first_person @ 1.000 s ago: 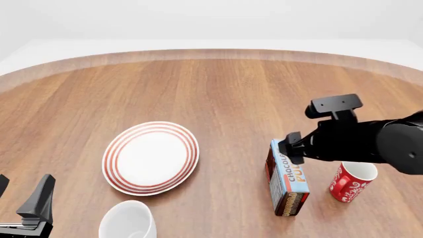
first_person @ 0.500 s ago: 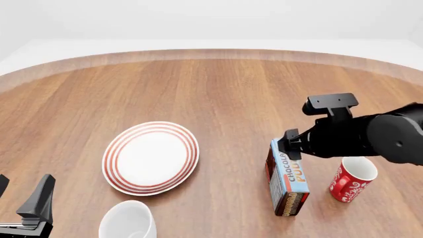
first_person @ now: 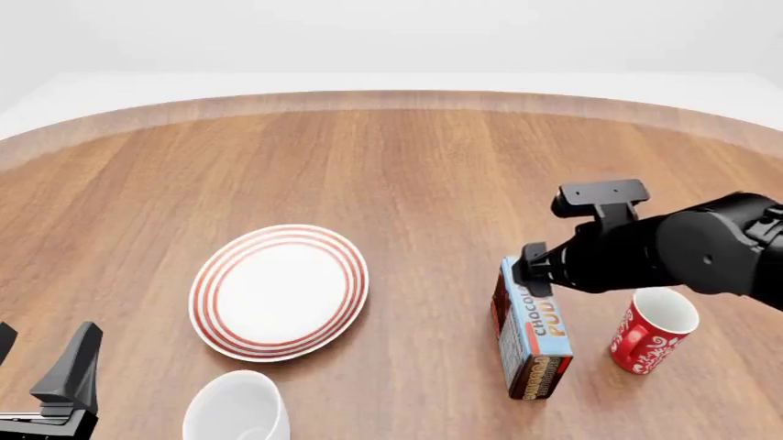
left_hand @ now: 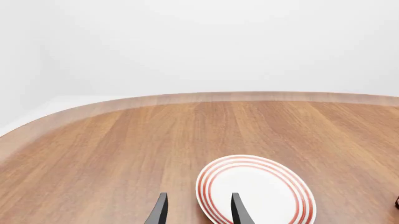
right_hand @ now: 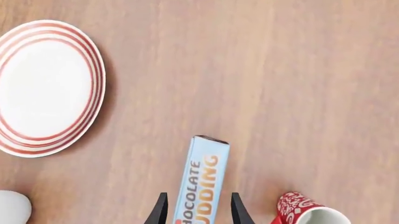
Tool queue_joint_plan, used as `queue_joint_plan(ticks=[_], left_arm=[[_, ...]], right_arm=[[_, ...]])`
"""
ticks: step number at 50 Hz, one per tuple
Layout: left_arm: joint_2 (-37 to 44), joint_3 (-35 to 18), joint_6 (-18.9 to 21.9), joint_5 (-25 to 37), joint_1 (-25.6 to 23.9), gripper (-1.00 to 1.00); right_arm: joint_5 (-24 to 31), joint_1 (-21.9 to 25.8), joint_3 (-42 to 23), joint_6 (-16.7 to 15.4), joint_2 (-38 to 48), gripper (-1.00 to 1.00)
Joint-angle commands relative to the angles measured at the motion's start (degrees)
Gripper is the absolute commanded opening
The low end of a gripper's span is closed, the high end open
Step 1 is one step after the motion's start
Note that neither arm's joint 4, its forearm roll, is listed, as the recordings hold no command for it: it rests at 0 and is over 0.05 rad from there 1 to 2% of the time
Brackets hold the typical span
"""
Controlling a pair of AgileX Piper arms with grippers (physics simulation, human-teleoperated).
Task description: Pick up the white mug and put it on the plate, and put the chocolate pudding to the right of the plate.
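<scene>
The chocolate pudding (first_person: 534, 332) lies on the table, light-blue face up, between the plate (first_person: 279, 291) and a red mug. My right gripper (first_person: 531, 273) is open just above the box's far end. In the right wrist view its fingers (right_hand: 161, 211) stand either side of the box (right_hand: 203, 179) with a gap on each side. The white mug (first_person: 237, 409) stands upright near the front edge, just in front of the plate; its edge shows in the right wrist view (right_hand: 12, 208). My left gripper (first_person: 39, 362) is open and empty at the front left, left of the mug. The plate shows beyond its fingers (left_hand: 158, 213).
A red mug with white swirls (first_person: 652, 335) stands upright just right of the pudding box, close to my right arm; it also shows in the right wrist view (right_hand: 307, 211). The plate (right_hand: 46, 86) holds nothing. The wooden table (first_person: 391, 165) stretches far back.
My right arm has shifted a little left and down, closer over the far end of the pudding box. The left arm and all objects have not moved.
</scene>
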Motion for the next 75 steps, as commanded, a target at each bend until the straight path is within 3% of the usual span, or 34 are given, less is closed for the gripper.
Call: queue_joint_plan(ticks=[1,75], left_arm=[[0.0,0.0,0.0,0.0,0.0,1.0],[0.0,0.0,0.0,0.0,0.0,1.0]], right_arm=[[-1.9,0.1,0.9,0.6,2.6,1.0],[-9.7,2.0,6.8,4.7,10.2,1.0]])
